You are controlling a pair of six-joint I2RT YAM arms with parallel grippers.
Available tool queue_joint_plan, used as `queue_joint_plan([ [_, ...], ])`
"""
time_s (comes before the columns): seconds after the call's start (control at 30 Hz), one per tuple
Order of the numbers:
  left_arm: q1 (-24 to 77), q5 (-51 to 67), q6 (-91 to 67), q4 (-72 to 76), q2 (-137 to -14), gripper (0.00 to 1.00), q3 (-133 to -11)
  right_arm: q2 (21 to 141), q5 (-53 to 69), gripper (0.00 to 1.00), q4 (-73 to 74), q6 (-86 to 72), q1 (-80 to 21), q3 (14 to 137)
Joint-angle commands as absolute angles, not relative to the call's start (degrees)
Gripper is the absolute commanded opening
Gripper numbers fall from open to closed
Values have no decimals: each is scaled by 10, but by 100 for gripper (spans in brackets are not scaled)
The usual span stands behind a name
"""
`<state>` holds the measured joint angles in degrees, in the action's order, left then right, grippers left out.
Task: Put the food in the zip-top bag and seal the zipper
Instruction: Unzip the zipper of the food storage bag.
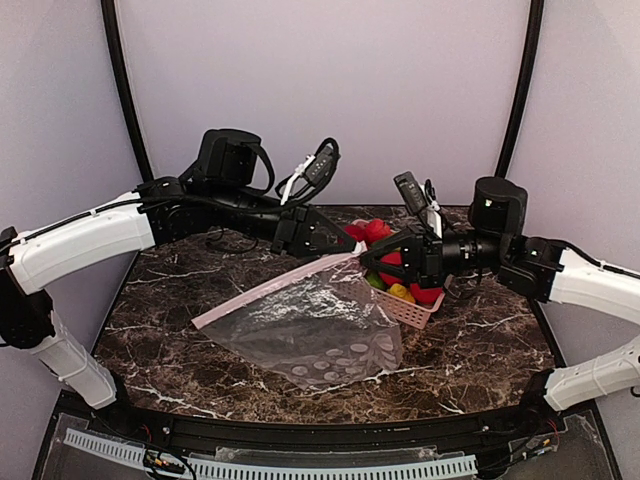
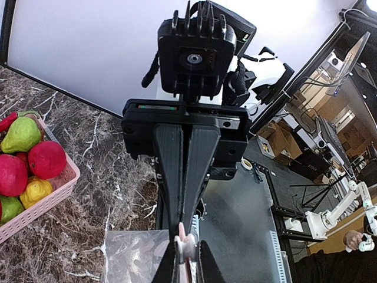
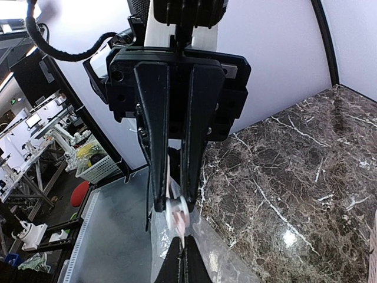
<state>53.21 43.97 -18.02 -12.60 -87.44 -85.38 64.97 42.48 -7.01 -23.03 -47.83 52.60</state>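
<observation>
Top external view: nearest my bases, the zip-top bag (image 1: 320,335) is hanging above the bench (image 1: 160,300), looking empty. Its zipper (image 1: 270,288) is running as a long pink line from near-left up to far-right, and I am meeting it at that far-right end with both arms. My left fingers (image 1: 347,243) are pinching shut on the strip from the left. My right fingers (image 1: 372,254) are clamping shut on it from the right, almost tip to tip. Just beyond them the food (image 1: 376,231) is sitting in the pink basket (image 1: 412,312), closest to my right arm. I judge that arm is facing the shorter reach once the mouth is parting.
</observation>
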Motion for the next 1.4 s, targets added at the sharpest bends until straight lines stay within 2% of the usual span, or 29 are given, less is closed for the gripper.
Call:
queue_joint_plan([
  [0.0, 535, 424, -168, -133, -856, 1, -858, 621, 362, 0, -72, -233, -482, 515],
  [0.87, 535, 304, -159, -213, -834, 1, -855, 576, 182, 0, -26, -256, -473, 503],
  [1.37, 530, 254, -166, -244, -808, 1, -834, 559, 147, 0, -2, -281, -429, 493],
])
